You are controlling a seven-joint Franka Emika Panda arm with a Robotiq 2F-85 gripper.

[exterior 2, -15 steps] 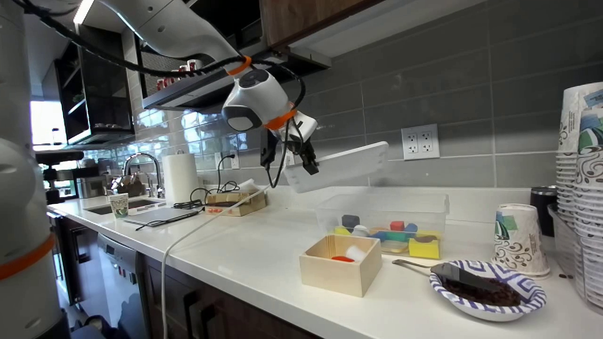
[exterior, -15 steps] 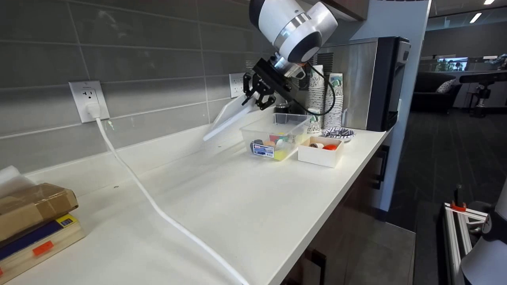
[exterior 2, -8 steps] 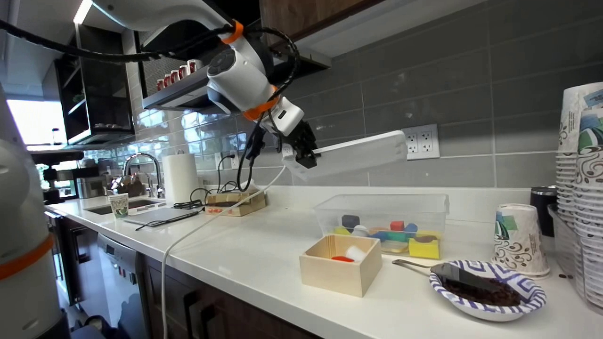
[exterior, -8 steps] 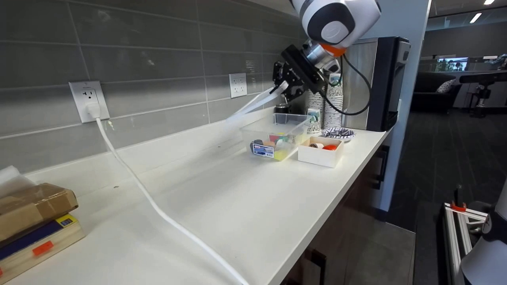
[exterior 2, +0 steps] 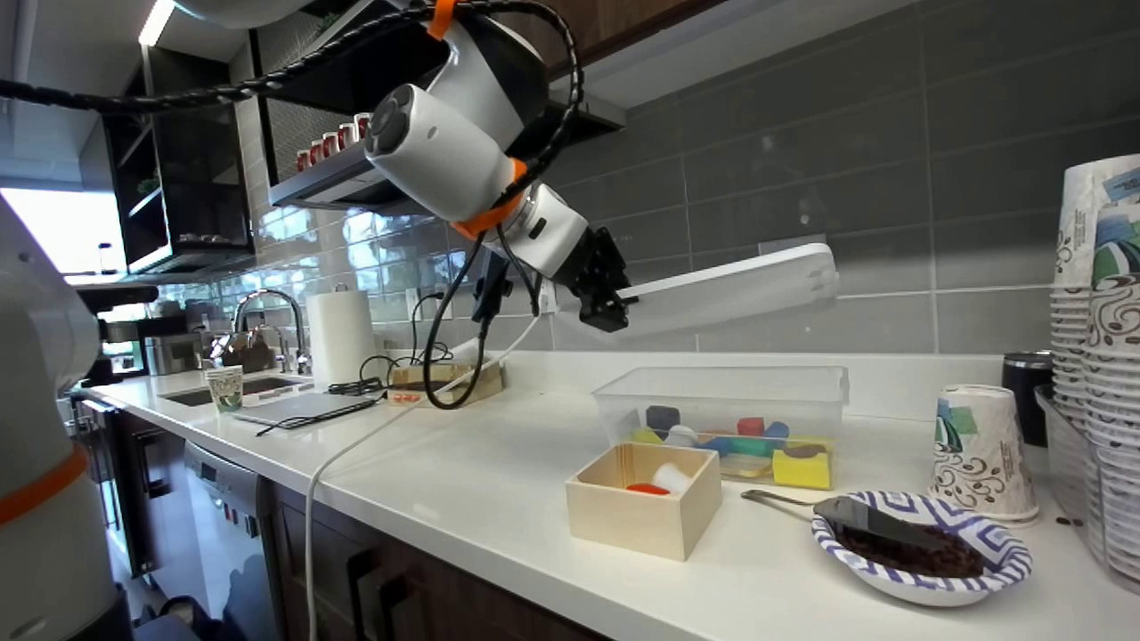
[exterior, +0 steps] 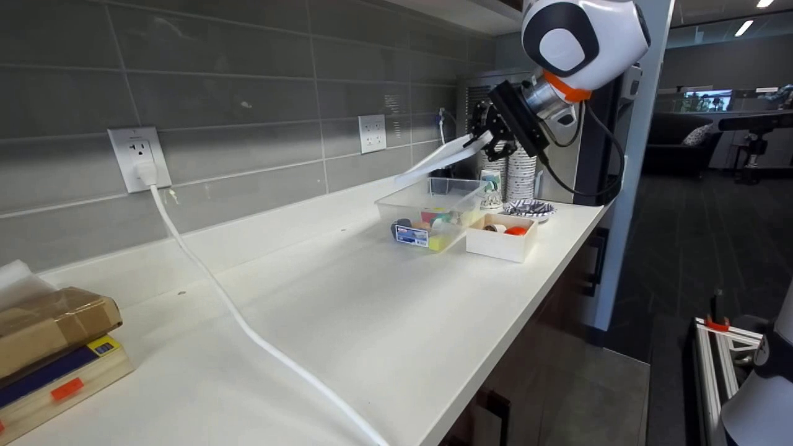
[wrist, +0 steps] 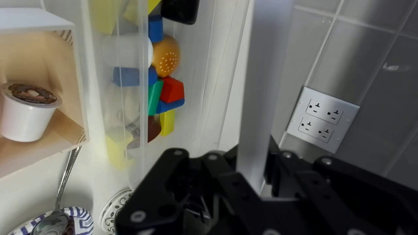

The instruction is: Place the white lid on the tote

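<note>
Where lid (exterior 2: 744, 292) obstructs an exterior view, wrist view shows outlet (wrist: 321, 119).

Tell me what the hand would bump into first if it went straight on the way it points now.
Probably the white backsplash behind the tote, with the white lid in its grip touching before the hand itself; depth is unclear, so the tote could come first.

— Pictured where?
— Inside a kitchen, judging by sink (exterior 2: 258, 387), faucet (exterior 2: 299, 328), paper-towel roll (exterior 2: 341, 338) and tiled wall (exterior: 235, 99).
— Home or office?
— Office, seemingly: stacks of paper cups (exterior 2: 1120, 356), ceiling strip lights (exterior: 744, 28) and a dark sofa (exterior: 666, 145) beyond.
</note>
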